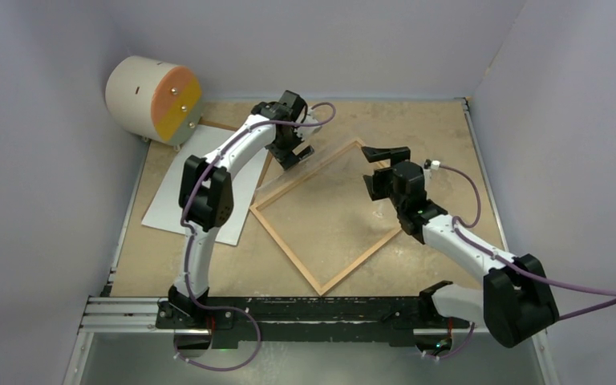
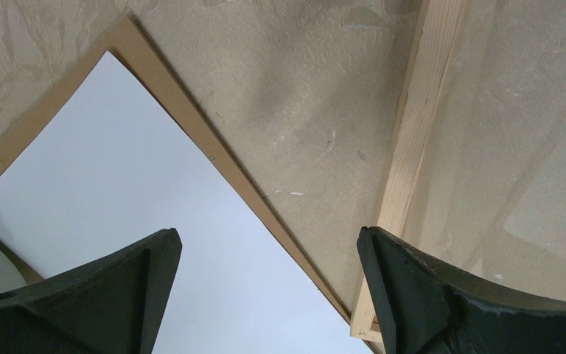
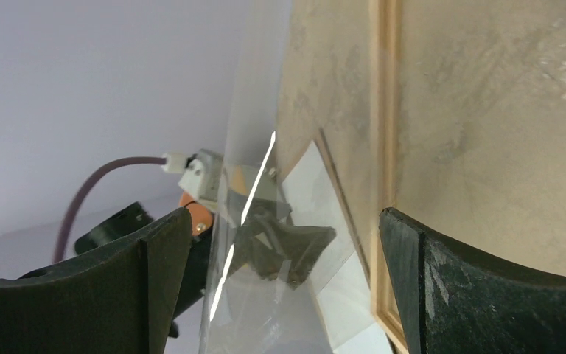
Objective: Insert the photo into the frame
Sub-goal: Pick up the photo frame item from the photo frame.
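Note:
The light-wood frame [image 1: 289, 250] lies as a diamond mid-table. Its clear pane [image 1: 314, 172] stands tilted up over the frame's far-left side. The photo [image 1: 196, 180] lies white back up on the brown backing sheet [image 1: 218, 125], left of the frame. My left gripper [image 1: 295, 156] is open and empty above the frame's far-left rail [image 2: 413, 140], between that rail and the photo [image 2: 140, 221]. My right gripper [image 1: 374, 170] is open at the frame's far corner. In the right wrist view the pane's edge [image 3: 265, 295] rises between its fingers [image 3: 284, 221], untouched, next to the rail [image 3: 383, 110].
A cream cylinder [image 1: 152, 100] with an orange and yellow face stands at the back left, touching the backing sheet's corner. Grey walls close in the table on three sides. A metal rail [image 1: 289, 309] with both arm bases runs along the near edge.

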Motion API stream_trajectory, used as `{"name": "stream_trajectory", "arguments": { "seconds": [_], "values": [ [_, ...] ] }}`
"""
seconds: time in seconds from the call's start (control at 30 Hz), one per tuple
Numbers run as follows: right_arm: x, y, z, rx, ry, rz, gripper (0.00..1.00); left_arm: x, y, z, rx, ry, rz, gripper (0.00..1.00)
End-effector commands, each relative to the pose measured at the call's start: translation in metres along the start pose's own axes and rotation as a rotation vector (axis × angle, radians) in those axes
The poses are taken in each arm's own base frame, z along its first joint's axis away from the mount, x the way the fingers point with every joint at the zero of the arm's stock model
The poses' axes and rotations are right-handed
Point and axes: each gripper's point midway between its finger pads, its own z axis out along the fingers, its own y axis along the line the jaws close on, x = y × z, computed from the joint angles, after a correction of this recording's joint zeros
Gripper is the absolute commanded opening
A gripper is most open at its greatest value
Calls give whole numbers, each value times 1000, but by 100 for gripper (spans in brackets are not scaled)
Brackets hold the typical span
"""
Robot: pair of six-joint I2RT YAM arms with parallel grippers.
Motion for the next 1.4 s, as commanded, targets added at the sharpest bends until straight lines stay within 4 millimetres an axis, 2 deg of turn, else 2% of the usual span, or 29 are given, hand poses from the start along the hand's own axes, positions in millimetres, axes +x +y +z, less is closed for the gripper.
{"name": "stream_trajectory", "arguments": {
  "seconds": [0.0, 0.37, 0.5, 0.6, 0.77, 0.87, 1.03, 1.13, 1.23, 1.27, 1.3, 1.33, 1.37],
  "values": [
    [-5, -1, 3, 50, -66, 37, 99, -15, 17, -37, -45, -84, -41, 98],
    [-8, -27, 7, 197, -104, 85, 98, -17, 18, -41, -48, -94, -45, 98],
    [-8, -33, 9, 209, -104, 99, 98, -19, 23, -50, -64, -101, -43, 98],
    [-6, -31, 11, 191, -98, 109, 98, -24, 34, -71, -104, -124, -33, 99],
    [-3, -17, 14, 132, -80, 125, 98, -38, 60, -126, -203, -186, 3, 100],
    [0, -12, 15, 118, -63, 126, 98, -42, 72, -151, -254, -212, 12, 100],
    [4, -11, 16, 114, -46, 129, 97, -45, 69, -192, -253, -290, 59, 100],
    [2, -7, 15, 104, -50, 131, 97, -48, 63, -226, -257, -361, 116, 100],
    [3, -4, 14, 93, -46, 132, 97, -54, 39, -267, -254, -440, 213, 100],
    [3, -2, 14, 91, -46, 130, 96, -53, 21, -280, -233, -457, 268, 100],
    [3, -1, 14, 92, -46, 129, 96, -49, -3, -283, -197, -444, 329, 100],
    [2, -1, 13, 92, -49, 129, 96, -43, -38, -284, -142, -423, 417, 100],
    [1, 1, 12, 89, -52, 129, 96, -34, -63, -282, -110, -392, 483, 100]
  ]
}}
